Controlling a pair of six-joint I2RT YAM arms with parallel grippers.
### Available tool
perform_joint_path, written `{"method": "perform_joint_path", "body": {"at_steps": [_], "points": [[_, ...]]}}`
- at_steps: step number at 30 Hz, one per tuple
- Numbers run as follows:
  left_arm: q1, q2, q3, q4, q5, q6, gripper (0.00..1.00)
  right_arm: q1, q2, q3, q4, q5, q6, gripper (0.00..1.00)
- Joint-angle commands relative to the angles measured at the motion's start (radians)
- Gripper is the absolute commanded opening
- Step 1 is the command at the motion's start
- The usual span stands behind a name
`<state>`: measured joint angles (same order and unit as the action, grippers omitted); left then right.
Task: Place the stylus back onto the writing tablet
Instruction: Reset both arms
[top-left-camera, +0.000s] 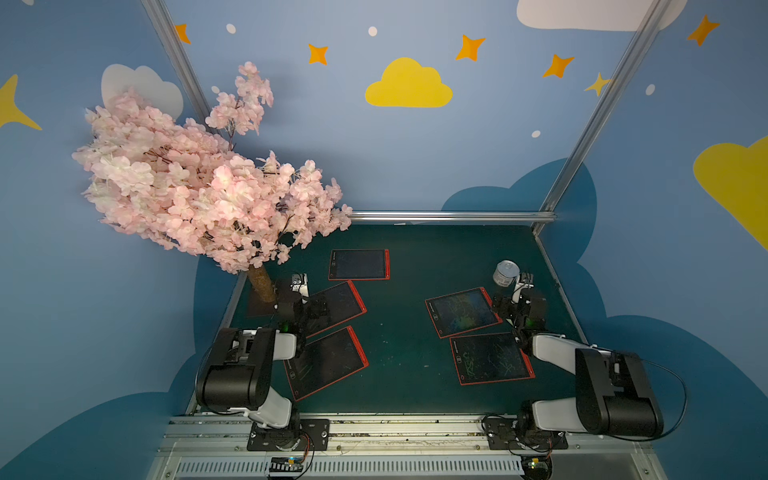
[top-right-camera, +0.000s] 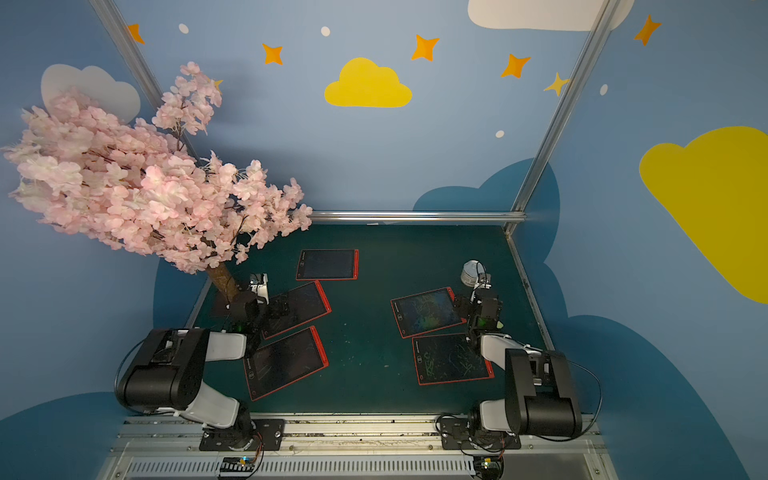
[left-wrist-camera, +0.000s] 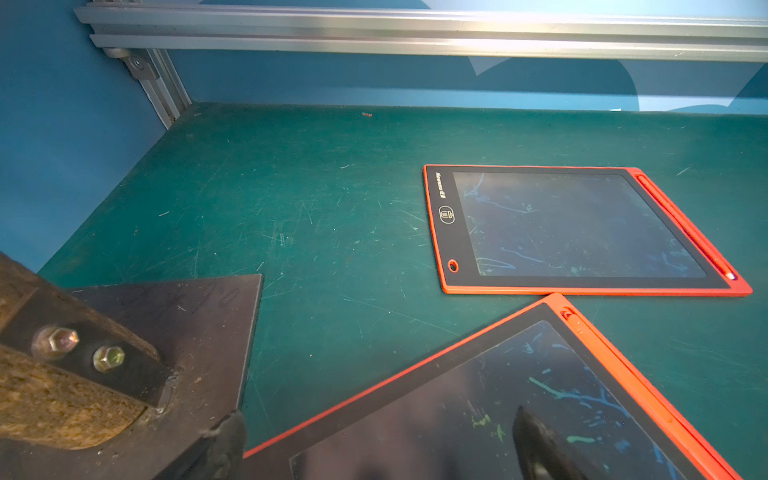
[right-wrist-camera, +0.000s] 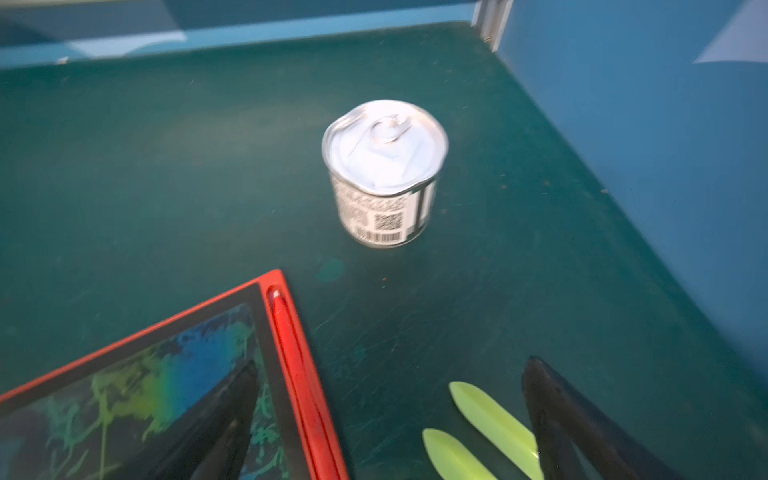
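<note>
Dark green mat (top-left-camera: 407, 332) under blue cloud-painted walls (top-left-camera: 415, 166), red-framed tablets (top-left-camera: 359, 264) scattered across it, and a tin can (right-wrist-camera: 384, 174) standing upright near the far right corner. Your right gripper (right-wrist-camera: 392, 363) hangs just short of that can, jaws wide apart and empty. One finger is over a screen, the other over bare mat. The left gripper (left-wrist-camera: 376, 415) is well apart from the can, clear across the mat, jaws likewise spread with nothing between them.

Now the stylus (right-wrist-camera: 295, 361): it's red and lies along the edge groove of the writing tablet (right-wrist-camera: 137, 386) nearest the can, and it looks seated. I see none loose on the mat, but this wrist view is blurred, so check the tip end before calling it done.

Two pale green blades (right-wrist-camera: 490, 415) lie on the side away from the can; I can't tell what they are.

If the stylus needs nudging home, come down across its length, press lightly mid-shaft, and keep your outer finger off the can.
</note>
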<state>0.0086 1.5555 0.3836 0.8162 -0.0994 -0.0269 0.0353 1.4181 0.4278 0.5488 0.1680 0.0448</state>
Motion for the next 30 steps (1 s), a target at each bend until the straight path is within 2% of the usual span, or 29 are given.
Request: {"method": "perform_joint_path", "body": {"at_steps": [1,4,12,18,19,21,23,26,30], "points": [[0.003,-0.018,0.014,0.002,0.015,-0.004,0.99,0.014,0.066,0.021,0.106,-0.142,-0.081,0.98],[0.003,-0.017,0.014,0.001,0.015,-0.003,0.99,0.014,0.055,0.057,0.017,-0.128,-0.078,0.98],[0.004,-0.017,0.014,0.003,0.015,-0.004,0.99,0.016,0.054,0.055,0.018,-0.122,-0.074,0.98],[0.003,-0.018,0.014,0.002,0.015,-0.004,0.99,-0.004,0.015,-0.031,0.130,-0.106,-0.044,0.98],[0.005,-0.018,0.014,0.003,0.015,-0.004,0.99,-0.004,0.015,-0.034,0.131,-0.115,-0.045,0.98],[0.002,-0.018,0.014,0.002,0.015,-0.004,0.99,0.005,0.034,0.018,0.064,-0.216,-0.108,0.98],[0.003,-0.017,0.014,0.003,0.015,-0.003,0.99,0.006,0.039,0.036,0.039,-0.236,-0.123,0.98],[0.003,-0.016,0.014,0.004,0.015,-0.004,0.99,-0.017,0.015,-0.021,0.113,-0.109,-0.029,0.98],[0.004,-0.018,0.014,0.000,0.015,-0.004,0.99,-0.024,0.017,-0.019,0.110,-0.123,-0.028,0.98]]}}
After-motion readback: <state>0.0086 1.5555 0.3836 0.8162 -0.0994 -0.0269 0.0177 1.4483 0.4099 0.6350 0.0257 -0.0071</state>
